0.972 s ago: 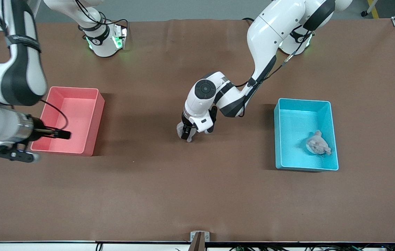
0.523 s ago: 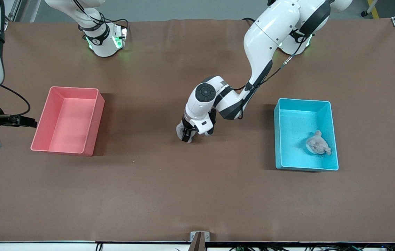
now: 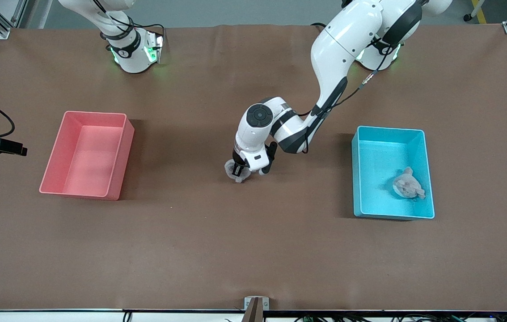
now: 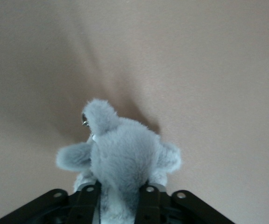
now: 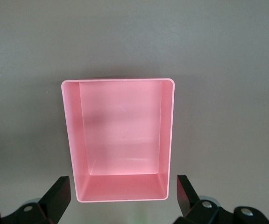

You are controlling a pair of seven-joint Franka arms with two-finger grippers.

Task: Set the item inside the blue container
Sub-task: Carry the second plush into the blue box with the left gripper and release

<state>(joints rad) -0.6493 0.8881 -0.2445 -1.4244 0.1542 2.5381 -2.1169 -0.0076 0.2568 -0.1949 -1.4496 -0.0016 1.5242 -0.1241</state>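
Brown table covering (image 3: 253,250) stretches wide and flat here, a faint crease near the robots' bases, with grey floor past the table's edge and a small metal bracket (image 3: 256,303) at the edge closest to the front camera. Plenty of bare brown surface around the middle and all along the camera-side strip. Down in the centre, the left gripper (image 3: 238,170) has its fingers pressed together on a grey plush toy (image 3: 236,172); the left wrist view shows the grey fur (image 4: 120,154) squeezed between the two black fingers (image 4: 149,200), a small shiny bit by its head. From these views you can't tell whether the toy touches the table. It sits between the two bins, well apart from each. The blue container (image 3: 392,172), toward the left arm's end, already holds a grey plush toy (image 3: 407,184) lying on its floor near the camera-side corner. The pink bin (image 3: 88,154) is at the right arm's end, nothing in it. The right gripper (image 5: 123,198) hangs above that bin, fingers spread wide, the arm waiting at the table's end
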